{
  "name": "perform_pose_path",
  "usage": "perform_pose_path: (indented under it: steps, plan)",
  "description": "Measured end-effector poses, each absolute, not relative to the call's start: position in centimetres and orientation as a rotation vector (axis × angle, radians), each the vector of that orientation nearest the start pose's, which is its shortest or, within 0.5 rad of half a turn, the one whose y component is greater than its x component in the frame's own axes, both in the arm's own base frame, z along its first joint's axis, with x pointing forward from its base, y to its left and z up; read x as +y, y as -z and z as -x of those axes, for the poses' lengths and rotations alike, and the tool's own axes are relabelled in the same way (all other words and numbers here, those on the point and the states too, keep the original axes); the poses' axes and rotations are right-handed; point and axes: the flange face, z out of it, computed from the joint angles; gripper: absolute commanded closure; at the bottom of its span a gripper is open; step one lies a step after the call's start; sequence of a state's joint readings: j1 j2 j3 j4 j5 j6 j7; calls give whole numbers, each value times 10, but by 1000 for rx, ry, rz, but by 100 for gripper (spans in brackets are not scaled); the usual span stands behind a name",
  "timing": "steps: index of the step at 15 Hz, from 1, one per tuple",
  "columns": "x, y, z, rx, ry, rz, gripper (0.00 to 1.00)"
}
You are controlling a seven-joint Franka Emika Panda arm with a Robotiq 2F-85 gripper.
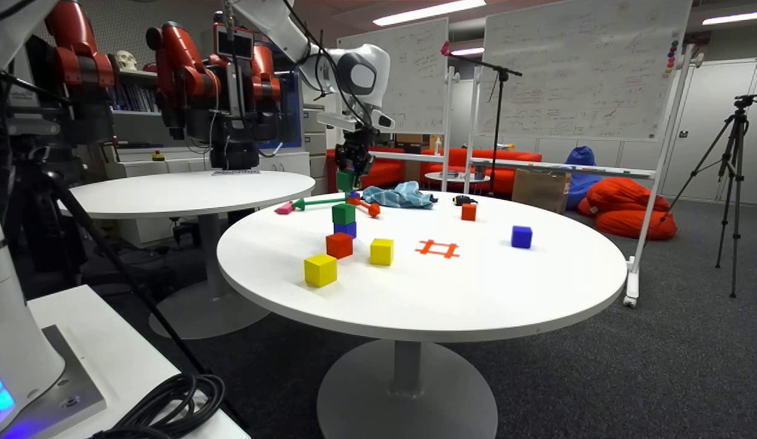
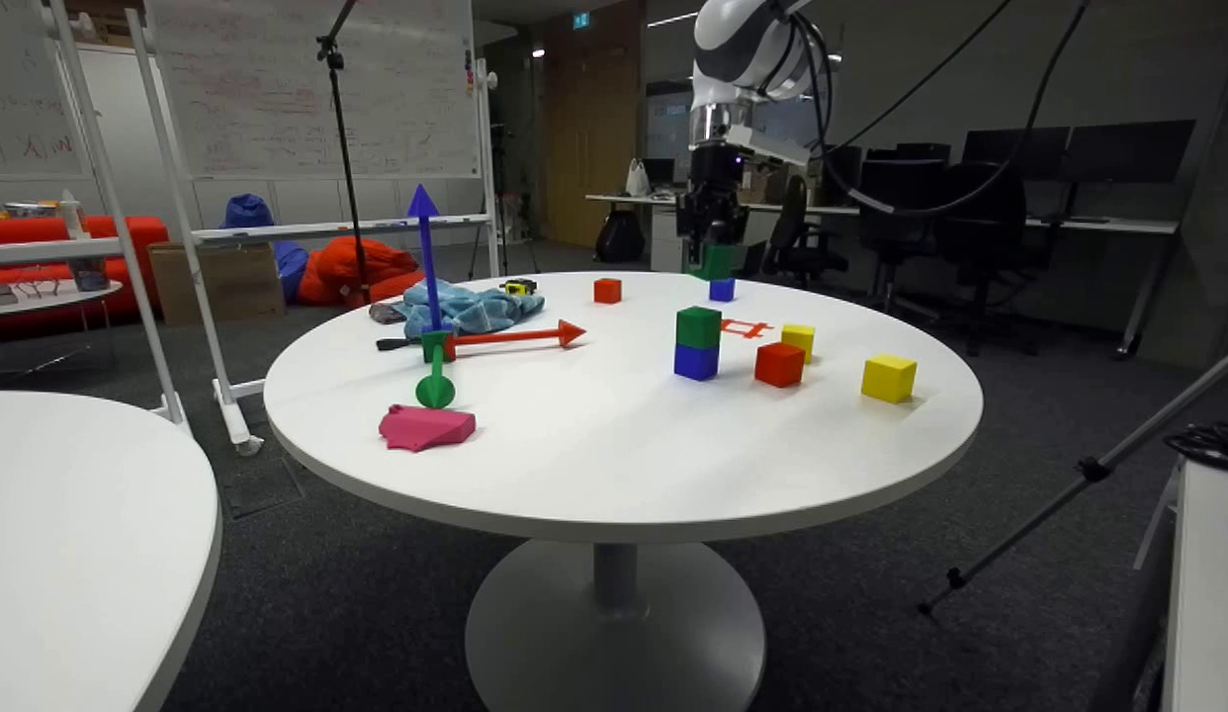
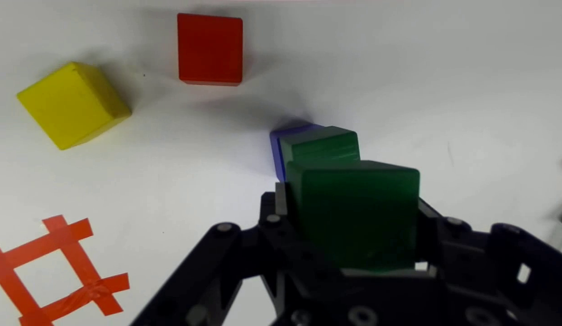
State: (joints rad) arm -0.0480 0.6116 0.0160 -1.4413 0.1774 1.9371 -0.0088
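My gripper (image 3: 353, 206) is shut on a green block (image 3: 358, 217), with a finger on either side of it. In both exterior views this held block (image 1: 345, 180) (image 2: 715, 262) hangs in the air under the gripper (image 2: 711, 247). A second green block (image 1: 344, 213) sits on a blue block (image 1: 345, 230), forming a small stack on the round white table (image 1: 476, 299). Space shows between the held block and the stack in both exterior views. In the wrist view the held block partly covers the lower green block (image 3: 326, 147) and the blue block (image 3: 276, 151).
Close to the stack are a red block (image 2: 779, 365) and two yellow blocks (image 1: 320, 270) (image 1: 381, 252). Orange tape (image 1: 438, 249) marks the table. Farther off are another blue block (image 1: 521, 236), another red block (image 1: 469, 211), an arrow-axes model (image 2: 436, 346), a pink piece (image 2: 426, 427) and a blue cloth (image 2: 476, 309).
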Motion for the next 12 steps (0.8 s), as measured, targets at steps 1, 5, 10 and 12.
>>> perform_pose_path:
  steps: [1,5,10,12]
  plan:
    - [-17,-329,-699,167,-162,2961,69]
    - [-38,-324,-691,247,-190,2966,69]
    - [-71,-289,-680,347,-277,2948,69]
    - [-85,-272,-677,391,-311,2924,69]
